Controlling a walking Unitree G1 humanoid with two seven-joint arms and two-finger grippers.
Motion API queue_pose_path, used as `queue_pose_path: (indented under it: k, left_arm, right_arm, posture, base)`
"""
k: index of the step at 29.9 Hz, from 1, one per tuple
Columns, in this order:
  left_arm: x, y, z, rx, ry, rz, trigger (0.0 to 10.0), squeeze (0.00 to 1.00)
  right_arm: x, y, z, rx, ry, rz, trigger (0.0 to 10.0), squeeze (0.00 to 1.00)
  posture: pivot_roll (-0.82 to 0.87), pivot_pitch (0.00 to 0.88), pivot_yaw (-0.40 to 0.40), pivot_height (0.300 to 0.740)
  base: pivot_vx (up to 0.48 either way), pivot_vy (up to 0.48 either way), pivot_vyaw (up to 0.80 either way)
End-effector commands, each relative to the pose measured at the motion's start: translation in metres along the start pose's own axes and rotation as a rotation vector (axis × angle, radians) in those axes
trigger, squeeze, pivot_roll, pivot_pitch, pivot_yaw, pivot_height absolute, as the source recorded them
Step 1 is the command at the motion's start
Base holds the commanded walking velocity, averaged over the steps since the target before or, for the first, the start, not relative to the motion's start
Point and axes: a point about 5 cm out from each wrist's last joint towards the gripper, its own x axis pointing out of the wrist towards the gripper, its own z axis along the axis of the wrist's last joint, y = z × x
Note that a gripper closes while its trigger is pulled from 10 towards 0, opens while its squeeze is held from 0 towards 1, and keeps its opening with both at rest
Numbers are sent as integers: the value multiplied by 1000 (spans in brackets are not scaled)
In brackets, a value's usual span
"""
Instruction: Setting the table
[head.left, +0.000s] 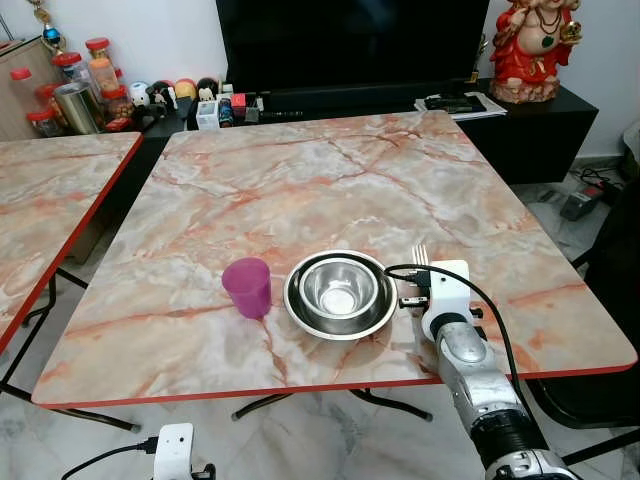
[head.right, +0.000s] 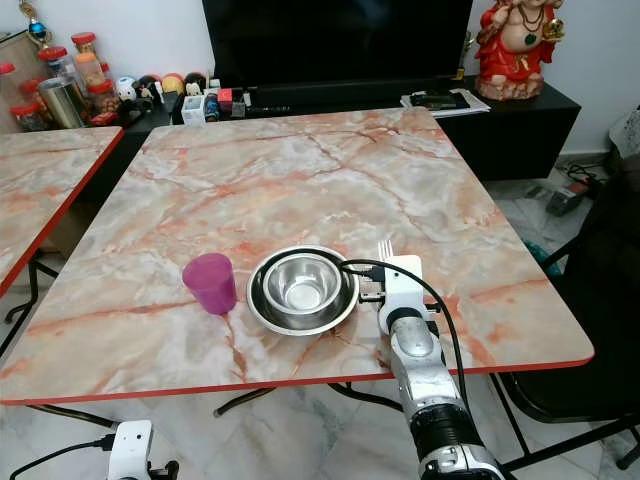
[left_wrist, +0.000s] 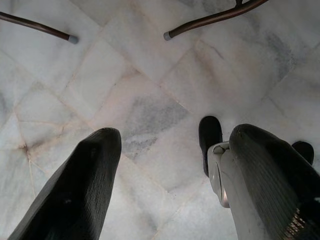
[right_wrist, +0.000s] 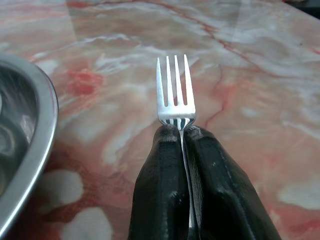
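A steel plate (head.left: 300, 312) with a steel bowl (head.left: 340, 287) in it sits near the front edge of the marble table (head.left: 300, 190). A purple cup (head.left: 247, 287) stands just left of the plate. My right gripper (right_wrist: 181, 134) is shut on a silver fork (right_wrist: 175, 95), low over the table just right of the plate, tines (head.left: 421, 254) pointing away from me. My left gripper (left_wrist: 170, 165) hangs open below table level over the tiled floor.
A second marble table (head.left: 50, 200) stands to the left. Behind the table a dark TV cabinet (head.left: 520, 120) carries jars (head.left: 75, 85), small figurines and a red statue (head.left: 528, 45). A dark chair (head.left: 615, 300) is at the right. Table legs (left_wrist: 210, 20) cross the floor.
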Motion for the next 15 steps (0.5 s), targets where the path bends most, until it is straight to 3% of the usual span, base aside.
queue_pose_path:
  k: [1, 15]
  left_arm:
    - [0, 4, 3, 23, -1, 3, 10000, 0]
    - [0, 5, 3, 31, 1, -5, 10000, 0]
  right_arm:
    - [3, 3, 6, -4, -17, 9, 10000, 0]
    - [6, 3, 2, -2, -5, 5, 10000, 0]
  posture:
    - [-47, 0, 88, 740]
    - [-43, 0, 90, 740]
  base:
    - [0, 0, 0]
    - [0, 0, 0]
